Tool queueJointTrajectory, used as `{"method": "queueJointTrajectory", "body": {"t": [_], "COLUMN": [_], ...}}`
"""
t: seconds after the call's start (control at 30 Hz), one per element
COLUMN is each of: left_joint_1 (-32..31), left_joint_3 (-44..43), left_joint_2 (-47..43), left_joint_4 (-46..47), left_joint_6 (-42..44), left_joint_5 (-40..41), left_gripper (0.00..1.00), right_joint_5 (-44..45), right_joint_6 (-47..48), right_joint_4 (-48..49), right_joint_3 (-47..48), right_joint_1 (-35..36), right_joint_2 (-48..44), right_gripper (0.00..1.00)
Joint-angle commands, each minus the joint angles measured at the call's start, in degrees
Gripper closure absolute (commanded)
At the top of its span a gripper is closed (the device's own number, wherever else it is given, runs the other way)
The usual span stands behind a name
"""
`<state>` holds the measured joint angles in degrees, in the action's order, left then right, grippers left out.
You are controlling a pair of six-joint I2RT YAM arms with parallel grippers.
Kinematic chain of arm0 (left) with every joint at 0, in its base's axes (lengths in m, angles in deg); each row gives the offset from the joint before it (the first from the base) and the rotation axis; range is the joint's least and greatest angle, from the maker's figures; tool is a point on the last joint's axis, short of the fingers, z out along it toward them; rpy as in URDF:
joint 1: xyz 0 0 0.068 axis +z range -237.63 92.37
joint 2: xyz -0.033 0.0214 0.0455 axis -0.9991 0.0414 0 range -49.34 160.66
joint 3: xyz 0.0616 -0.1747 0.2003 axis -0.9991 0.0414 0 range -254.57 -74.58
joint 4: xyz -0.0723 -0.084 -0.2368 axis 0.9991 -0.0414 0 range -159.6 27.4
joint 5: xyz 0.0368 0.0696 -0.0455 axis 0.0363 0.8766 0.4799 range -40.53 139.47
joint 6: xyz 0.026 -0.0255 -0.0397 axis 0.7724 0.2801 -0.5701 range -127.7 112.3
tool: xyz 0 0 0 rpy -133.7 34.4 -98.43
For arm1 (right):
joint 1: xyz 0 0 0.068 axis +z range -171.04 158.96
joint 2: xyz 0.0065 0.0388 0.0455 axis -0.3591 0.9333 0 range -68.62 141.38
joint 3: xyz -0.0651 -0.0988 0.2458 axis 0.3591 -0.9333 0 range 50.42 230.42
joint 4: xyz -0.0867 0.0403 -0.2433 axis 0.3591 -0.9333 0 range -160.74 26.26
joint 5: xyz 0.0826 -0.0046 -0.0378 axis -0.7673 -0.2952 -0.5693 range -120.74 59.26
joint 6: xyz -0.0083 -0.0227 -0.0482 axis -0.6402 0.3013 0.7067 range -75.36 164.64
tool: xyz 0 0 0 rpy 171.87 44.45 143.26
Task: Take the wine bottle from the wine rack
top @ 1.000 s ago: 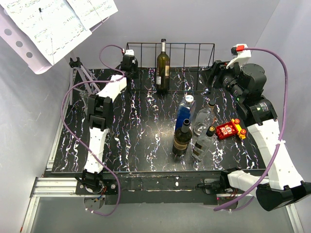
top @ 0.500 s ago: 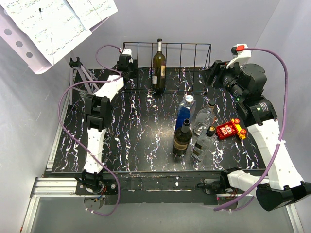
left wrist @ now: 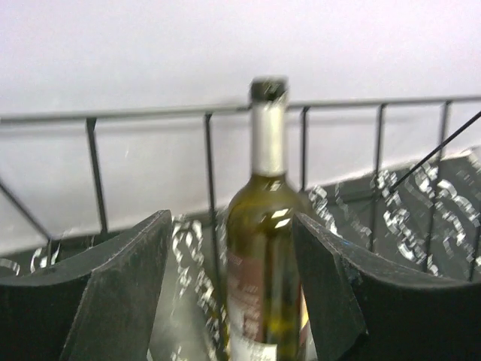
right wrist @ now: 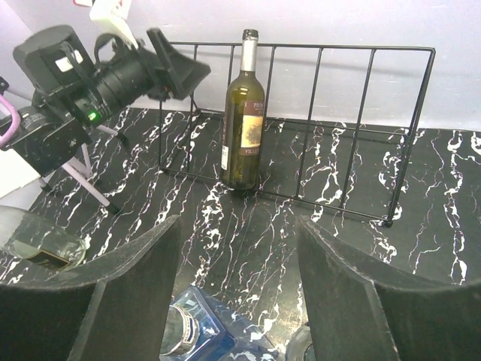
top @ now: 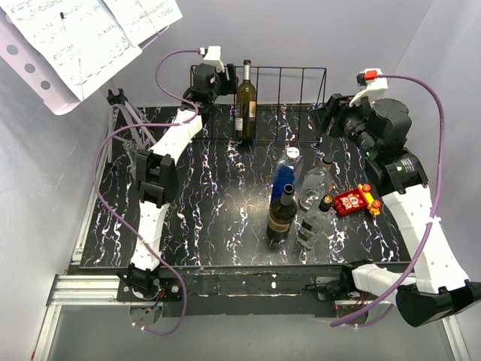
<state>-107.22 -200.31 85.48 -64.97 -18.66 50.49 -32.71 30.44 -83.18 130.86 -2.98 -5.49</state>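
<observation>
The wine bottle (top: pixel 245 101) is dark green with a label and stands upright at the left part of the black wire wine rack (top: pixel 289 69) at the back of the table. My left gripper (top: pixel 222 78) is raised at the rack's left end, open, and faces the bottle. In the left wrist view the bottle (left wrist: pixel 267 248) stands just ahead between the fingers (left wrist: pixel 120 286), against the right one, with the rack's bars (left wrist: pixel 150 115) behind it. My right gripper (top: pixel 328 118) is open and empty, right of the rack. Its wrist view shows the bottle (right wrist: pixel 244 120) and the rack (right wrist: pixel 361 49).
Several bottles stand mid-table: a blue one (top: pixel 285 169), a clear one (top: pixel 314 184), a dark one (top: pixel 282 214) and a small clear one (top: pixel 316 222). A red toy (top: pixel 355 201) lies to their right. A music stand with sheets (top: pixel 83 37) and its tripod (top: pixel 128 113) are at the back left.
The rack and bottle slid slightly left early on. My left gripper has since risen and moved right, from the rack's left end up to the bottle. The right arm has not moved.
</observation>
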Motion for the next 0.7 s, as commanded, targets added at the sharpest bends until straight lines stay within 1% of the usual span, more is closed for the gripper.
{"method": "queueJointTrajectory", "body": {"t": [0.0,0.13,0.27,0.37,0.5,0.57,0.67], "left_joint_1": [-0.62,-1.23,-2.55,-3.43,-4.05,-4.4,-4.66], "left_joint_3": [-6.18,-10.13,-17.78,-18.06,-18.58,-19.63,-20.25], "left_joint_2": [3.15,8.33,15.72,18.54,21.7,23.2,24.6], "left_joint_4": [7.63,12.47,15.02,19.5,24.51,25.92,26.72], "left_joint_6": [0.24,-1.34,-1.96,-1.61,-1.26,-0.64,-0.29], "left_joint_5": [-1.02,-3.21,-3.39,-1.81,-1.81,-1.81,-1.81], "left_gripper": [0.36,0.36,0.3,0.29,0.31,0.35,0.37], "right_joint_5": [-1.36,-2.94,-4.79,-5.23,-5.05,-5.14,-5.23], "right_joint_6": [-0.22,-1.18,-2.41,-2.59,-2.42,-2.42,-2.33], "right_joint_4": [2.48,2.22,1.78,1.08,0.28,-0.33,-0.86], "right_joint_3": [2.08,2.79,3.4,4.1,4.81,5.07,6.04], "right_joint_1": [0.04,0.04,0.04,0.13,0.3,0.39,0.57], "right_joint_2": [0.76,1.73,2.87,3.66,4.72,5.33,6.56], "right_gripper": [0.31,0.32,0.33,0.33,0.33,0.34,0.33]}}
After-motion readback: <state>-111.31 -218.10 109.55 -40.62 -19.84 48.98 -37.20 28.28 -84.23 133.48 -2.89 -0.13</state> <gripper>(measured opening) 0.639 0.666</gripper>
